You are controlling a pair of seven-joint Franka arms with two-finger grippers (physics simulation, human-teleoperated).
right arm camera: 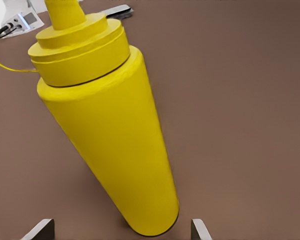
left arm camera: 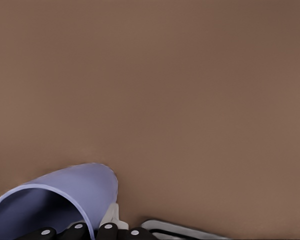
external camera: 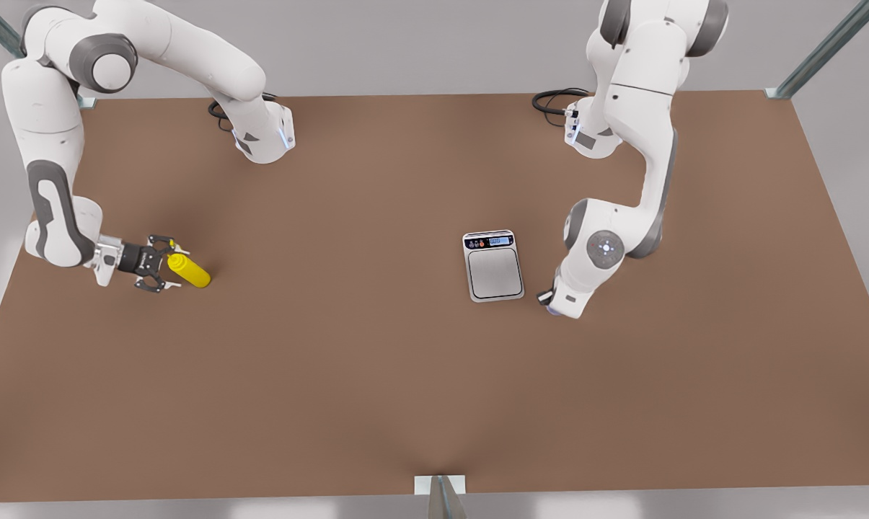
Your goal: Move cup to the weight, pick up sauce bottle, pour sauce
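At the front view's left, the right pincer (external camera: 171,266) gapes wide around the sauce bottle (external camera: 190,272), poised to grasp, while at right the left pincer (left arm camera: 87,233), grip untellable, has the cup (left arm camera: 65,200) beside the weight (external camera: 493,268).

sauce bottle (external camera: 189,271) far toward front view's left on table (external camera: 347,375) | weight (external camera: 493,265) right of centre

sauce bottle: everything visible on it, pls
The sauce bottle is bright yellow and plain, looks like smooth plastic: a cylindrical body, a stepped cap and a narrower nozzle base above it. It stands on the brown table at the front view's left. The right gripper is open, one finger on each side of the base, with gaps showing.
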